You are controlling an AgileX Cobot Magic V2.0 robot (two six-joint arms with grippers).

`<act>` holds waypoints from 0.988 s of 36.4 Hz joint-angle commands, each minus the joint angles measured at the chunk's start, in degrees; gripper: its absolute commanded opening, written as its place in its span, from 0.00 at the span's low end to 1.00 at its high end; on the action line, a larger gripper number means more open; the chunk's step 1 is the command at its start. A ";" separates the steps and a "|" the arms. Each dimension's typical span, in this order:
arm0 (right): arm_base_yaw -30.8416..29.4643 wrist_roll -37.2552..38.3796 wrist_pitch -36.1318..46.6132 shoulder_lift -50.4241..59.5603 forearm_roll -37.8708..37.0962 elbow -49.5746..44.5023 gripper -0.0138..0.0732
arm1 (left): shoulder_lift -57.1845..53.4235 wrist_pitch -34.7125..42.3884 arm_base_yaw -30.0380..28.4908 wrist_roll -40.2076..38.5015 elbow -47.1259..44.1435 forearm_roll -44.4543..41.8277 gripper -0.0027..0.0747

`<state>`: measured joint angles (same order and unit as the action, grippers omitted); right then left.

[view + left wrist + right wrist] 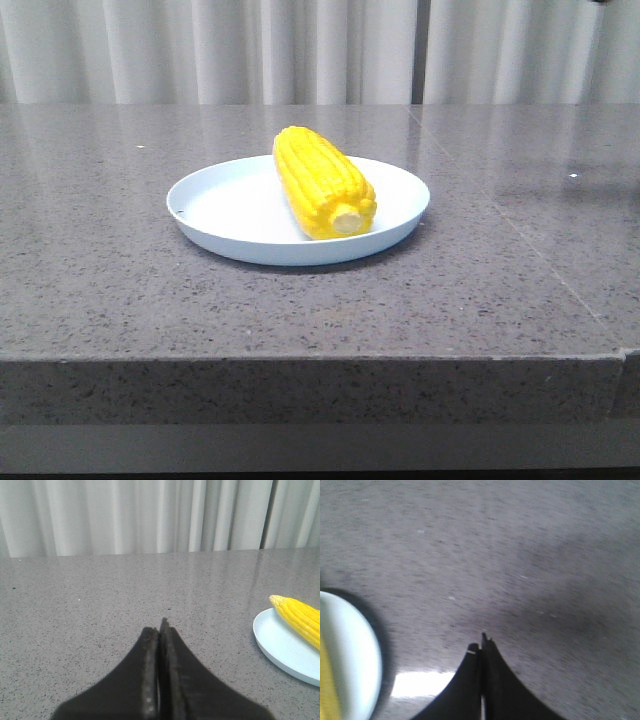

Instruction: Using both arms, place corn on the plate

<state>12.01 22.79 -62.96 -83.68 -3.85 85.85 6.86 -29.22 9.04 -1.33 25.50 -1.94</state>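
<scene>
The yellow corn (322, 182) lies in the pale blue-white plate (215, 200) at the middle of the table, its cream stub end toward the front. Only small bits of an arm show at the top right and right edge of the front view. In the left wrist view my left gripper (160, 630) is shut and empty over bare table; the plate (280, 640) and the corn's tip (297, 615) show off to one side, apart from it. In the right wrist view my right gripper (481, 647) is shut and empty above the table; the plate's rim (355, 650) and a strip of corn (327, 680) show at the picture's edge.
The grey speckled stone table (500, 260) has its front edge (300, 358) near the camera. White curtains (300, 50) hang behind the table. A bright reflection (422, 684) lies on the table beside the right gripper.
</scene>
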 commanded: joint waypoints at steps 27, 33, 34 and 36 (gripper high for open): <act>-6.60 -4.31 40.97 55.50 -4.69 -58.02 0.09 | 0.72 4.22 0.48 -0.13 1.30 -0.08 0.01; -6.60 -4.31 49.26 66.18 -5.60 -63.74 0.09 | 0.72 4.22 0.48 -0.13 1.30 -0.08 0.01; -6.60 -4.31 49.98 67.63 -5.60 -64.45 0.09 | 0.72 4.22 0.48 -0.13 1.30 -0.08 0.01; -6.60 -4.31 51.35 69.66 -5.60 -65.33 0.09 | 0.72 4.22 0.48 -0.13 1.30 -0.08 0.01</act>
<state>5.86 19.11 -19.78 -16.70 -8.10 20.42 6.86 -29.22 9.04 -1.33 25.50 -1.94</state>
